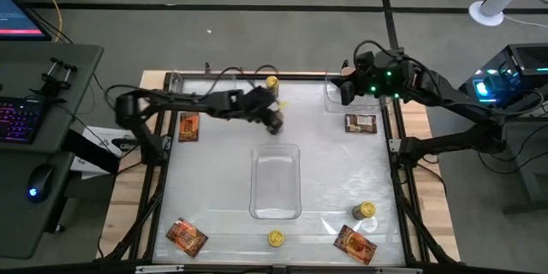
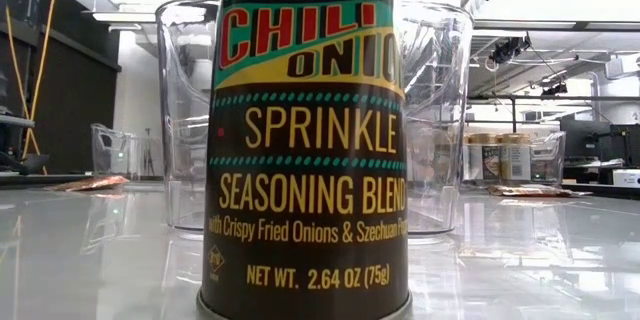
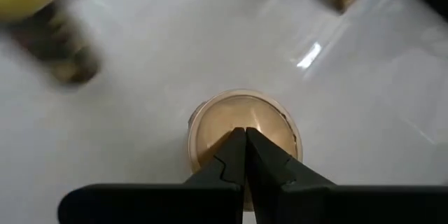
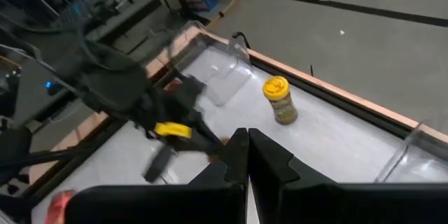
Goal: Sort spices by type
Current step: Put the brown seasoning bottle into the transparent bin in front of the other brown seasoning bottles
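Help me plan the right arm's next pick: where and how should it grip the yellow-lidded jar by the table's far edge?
Probably the round side just under the lid of the yellow-lidded jar, coming from above: it stands upright with bare table around it. The right gripper is shut, so it must open first.

Robotics laboratory: a framed worktop (image 1: 214, 163) on grey floor, flanked by a desk with backlit keyboard (image 1: 19, 122), mouse (image 1: 33, 193), and a lit computer tower (image 1: 505, 77).
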Controlling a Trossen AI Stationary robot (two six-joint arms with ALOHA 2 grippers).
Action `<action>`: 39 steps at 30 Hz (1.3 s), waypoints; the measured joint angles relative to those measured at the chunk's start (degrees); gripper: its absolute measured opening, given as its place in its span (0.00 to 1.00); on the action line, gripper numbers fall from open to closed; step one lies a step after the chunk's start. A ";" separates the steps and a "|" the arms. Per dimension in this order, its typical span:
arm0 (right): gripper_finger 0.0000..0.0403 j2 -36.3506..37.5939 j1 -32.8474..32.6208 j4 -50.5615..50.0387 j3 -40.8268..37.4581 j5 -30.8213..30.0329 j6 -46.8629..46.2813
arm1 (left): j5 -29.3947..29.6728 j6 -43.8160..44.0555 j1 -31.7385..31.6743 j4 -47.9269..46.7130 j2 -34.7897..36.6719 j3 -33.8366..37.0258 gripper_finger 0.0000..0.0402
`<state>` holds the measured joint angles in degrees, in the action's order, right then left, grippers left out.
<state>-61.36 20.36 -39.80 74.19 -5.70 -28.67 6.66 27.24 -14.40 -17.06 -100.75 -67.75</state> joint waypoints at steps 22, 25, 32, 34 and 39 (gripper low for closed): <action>0.07 -1.40 -0.59 8.67 0.00 0.75 -0.89 | -7.63 -19.97 -5.82 -18.59 1.75 -26.55 0.00; 0.23 -4.70 0.04 8.67 0.00 5.21 0.12 | -7.45 -20.39 -8.53 -18.18 8.87 -24.60 0.00; 0.73 -16.06 -1.03 8.53 0.00 10.94 8.30 | -6.86 -14.69 -12.86 -9.65 28.46 -8.13 0.00; 0.84 -18.83 -0.95 6.77 0.00 10.85 10.03 | -5.85 -11.58 -13.23 -9.32 34.11 -2.89 0.00; 0.98 -24.32 -0.94 1.77 -0.02 9.02 17.61 | -2.94 -4.69 -13.18 -8.23 45.85 7.03 0.00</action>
<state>-85.68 19.42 -38.03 74.17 3.31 -11.06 3.72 22.55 -27.58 -25.30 -54.90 -60.71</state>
